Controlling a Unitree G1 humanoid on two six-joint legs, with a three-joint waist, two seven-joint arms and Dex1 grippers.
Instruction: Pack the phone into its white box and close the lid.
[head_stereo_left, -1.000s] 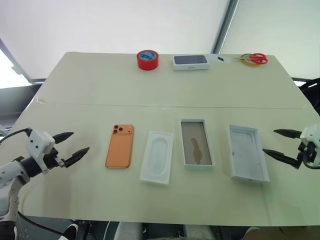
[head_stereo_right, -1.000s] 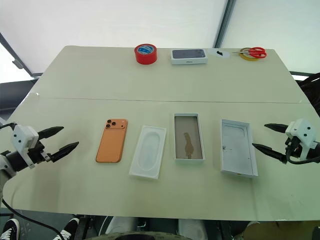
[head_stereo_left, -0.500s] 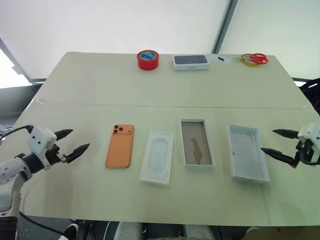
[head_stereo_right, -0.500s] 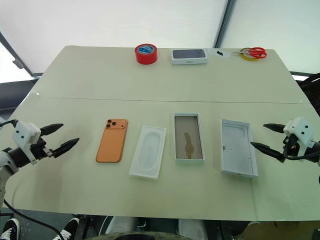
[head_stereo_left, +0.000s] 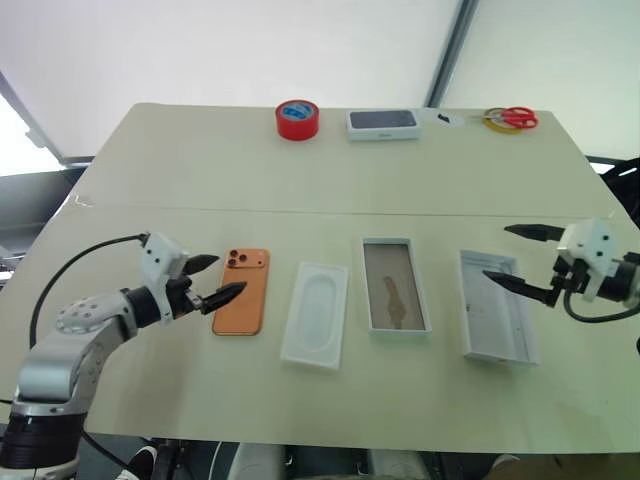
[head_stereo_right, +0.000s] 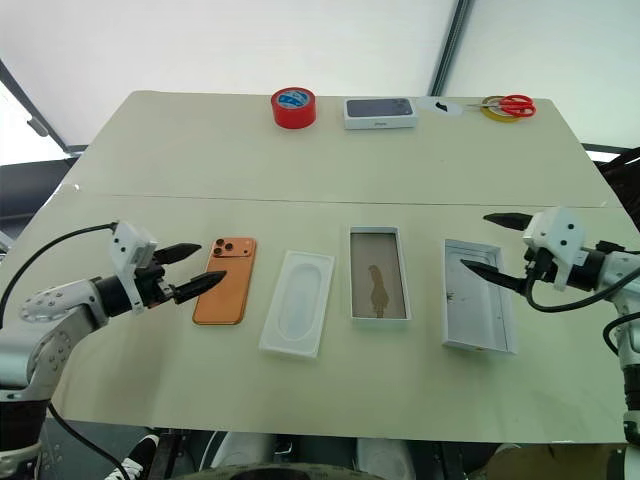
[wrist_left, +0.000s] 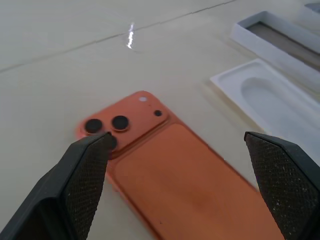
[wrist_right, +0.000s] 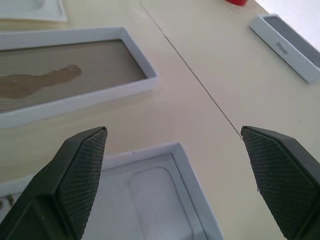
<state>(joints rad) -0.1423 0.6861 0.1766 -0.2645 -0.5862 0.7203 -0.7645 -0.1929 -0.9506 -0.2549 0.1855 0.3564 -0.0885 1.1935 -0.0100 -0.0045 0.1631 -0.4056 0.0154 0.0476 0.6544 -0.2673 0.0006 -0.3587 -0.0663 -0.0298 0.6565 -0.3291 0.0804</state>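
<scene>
Phone (head_stereo_left: 241, 291) lies face down on the table (head_stereo_left: 180, 170), orange back up, lenses at its far end. The left gripper (head_stereo_left: 214, 279) hovers at its left edge, fingers spread wide and holding nothing. Next in the row come a white insert (head_stereo_left: 315, 315), then the white box (head_stereo_left: 395, 299) showing its brown floor, then the lid (head_stereo_left: 493, 320) hollow side up. The right gripper (head_stereo_left: 512, 256) hangs over the lid's far end, fingers wide apart and empty.
</scene>
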